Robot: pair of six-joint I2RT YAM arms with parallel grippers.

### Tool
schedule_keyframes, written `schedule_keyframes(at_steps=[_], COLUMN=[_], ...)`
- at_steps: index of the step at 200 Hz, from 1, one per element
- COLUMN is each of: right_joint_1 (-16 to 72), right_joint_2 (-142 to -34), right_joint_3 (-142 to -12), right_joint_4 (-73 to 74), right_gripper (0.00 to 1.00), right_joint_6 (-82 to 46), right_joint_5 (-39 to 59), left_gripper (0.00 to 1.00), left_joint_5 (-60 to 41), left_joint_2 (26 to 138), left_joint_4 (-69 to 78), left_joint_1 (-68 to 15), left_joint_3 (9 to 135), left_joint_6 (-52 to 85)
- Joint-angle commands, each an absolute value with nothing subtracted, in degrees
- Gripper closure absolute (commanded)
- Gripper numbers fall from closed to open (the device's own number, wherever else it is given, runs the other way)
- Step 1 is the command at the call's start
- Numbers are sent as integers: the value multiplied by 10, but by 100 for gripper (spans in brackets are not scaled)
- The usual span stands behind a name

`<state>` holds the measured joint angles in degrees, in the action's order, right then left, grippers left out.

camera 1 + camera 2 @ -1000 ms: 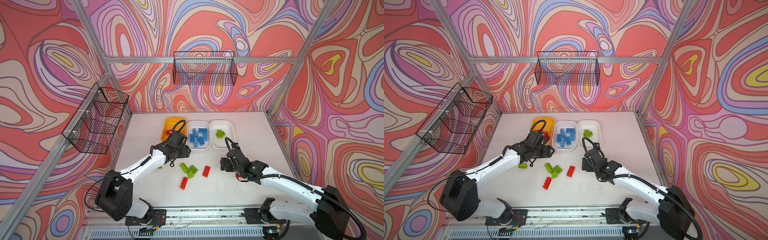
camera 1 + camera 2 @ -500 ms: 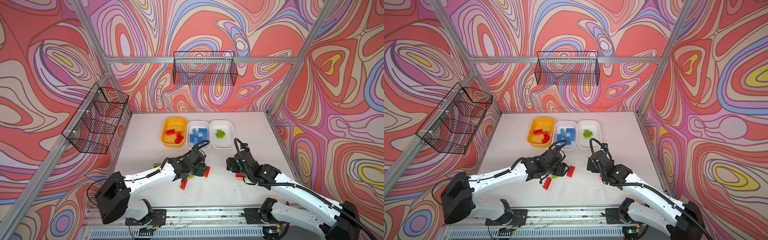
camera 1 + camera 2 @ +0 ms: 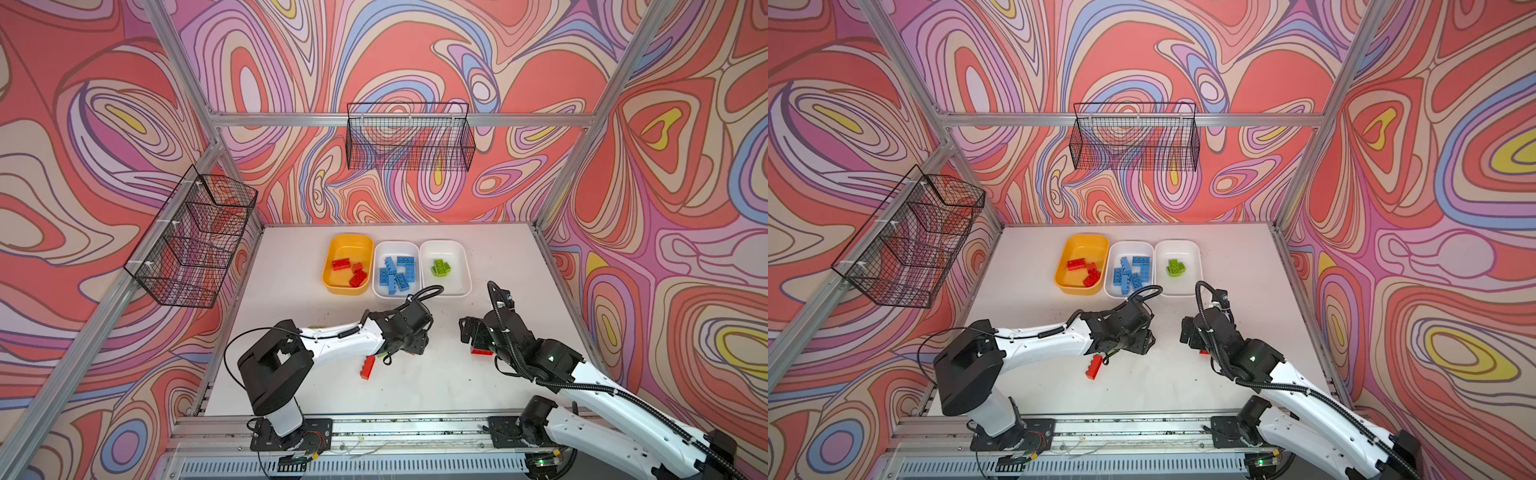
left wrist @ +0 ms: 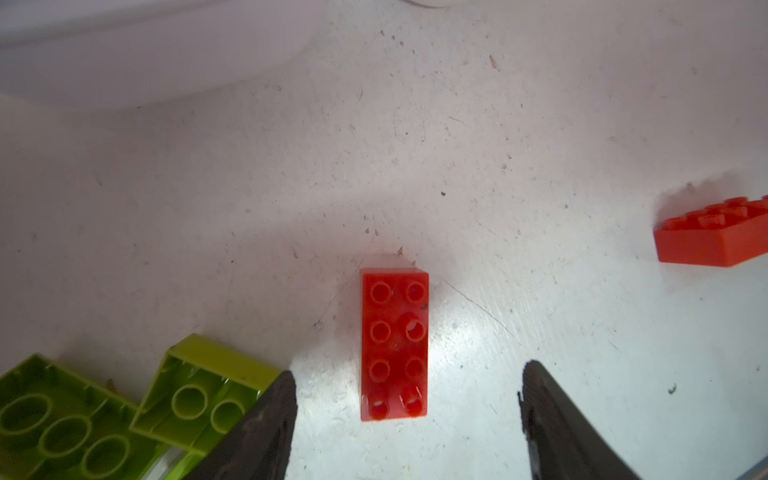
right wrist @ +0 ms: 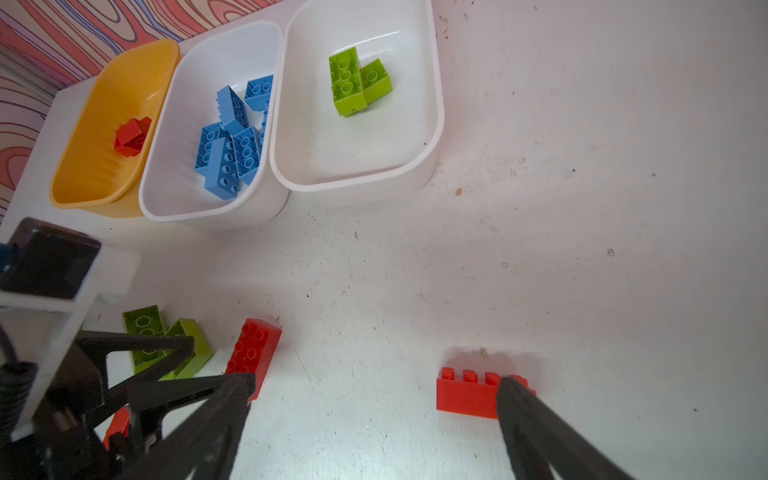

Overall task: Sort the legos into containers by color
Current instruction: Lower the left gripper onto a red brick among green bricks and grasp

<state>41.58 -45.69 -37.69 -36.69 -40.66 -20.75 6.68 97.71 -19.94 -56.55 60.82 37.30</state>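
Left pincer [image 4: 407,370] swung right — low, astride red brick [image 4: 394,332], jaws apart

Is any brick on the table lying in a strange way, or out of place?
Yes. On the table, one green brick lies upside down, hollow side up, and a second green brick sits tilted beside it, also hollow side up. Nothing looks damaged.
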Motion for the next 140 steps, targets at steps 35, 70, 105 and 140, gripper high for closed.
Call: schedule_keyframes(at_steps=[35,70,105,140], right_joint_1=[413,413,414,414], right_joint_2=[-432,-426,-411,-410], right_joint_3=[-367,-378,-382,-378], right_joint_4=[-384,-393,-395,-386], right_gripper=[2,2,2,2], right_joint_6=[-410,-403,-402,-400], right_joint_5=[-202,-204,-207,-202], left_gripper=[33,40,54,75], left_joint_5=[80,81,74,80], left_joint_2=[1037,1061,1074,1072], left_joint_4=[-223,-239,-244,-261], left_joint_1=[-566,-566,-566,-566], left_joint_3=[653,672,663,657], left_joint_6=[363,363,373,374])
